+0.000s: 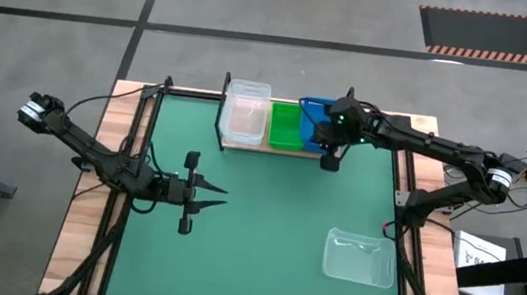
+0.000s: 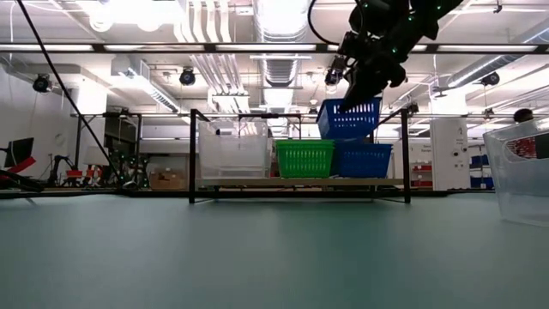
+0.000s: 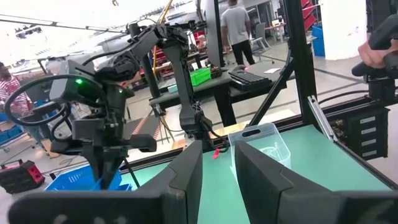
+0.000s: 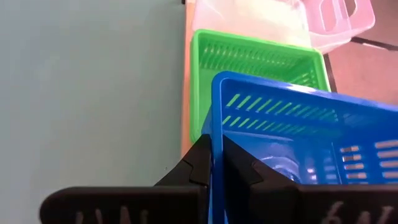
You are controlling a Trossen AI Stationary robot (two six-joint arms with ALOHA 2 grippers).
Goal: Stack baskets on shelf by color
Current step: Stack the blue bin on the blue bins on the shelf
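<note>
1. Nearest the front edge of the tabletop (image 1: pixel 265 218), a clear basket (image 1: pixel 360 257) sits alone on the green mat, well apart from the shelf (image 1: pixel 243 146). It awaits sorting; its thin walls look likely to flex or slip under a grip.
2. The left pincer (image 1: pixel 208 201) waits over the mat's left half, fingers parted and holding nothing. A sudden move toward the shelf could send the two arms into each other.
3. The right pincer (image 4: pixel 214 163) is clamped on the near wall of a blue basket (image 2: pixel 350 118), holding it raised above a second blue basket (image 2: pixel 362 160) on the shelf. The pinch is on one edge only, so the basket may tilt or twist as it comes down.
4. If lowered off-centre, it could catch the lower basket's rim instead of nesting, or knock the green basket (image 2: pixel 304 159) just beside it.
5. The clear stack (image 2: pixel 233 148) stands at the shelf's left end; a hard shove along the row might jostle it.
</note>
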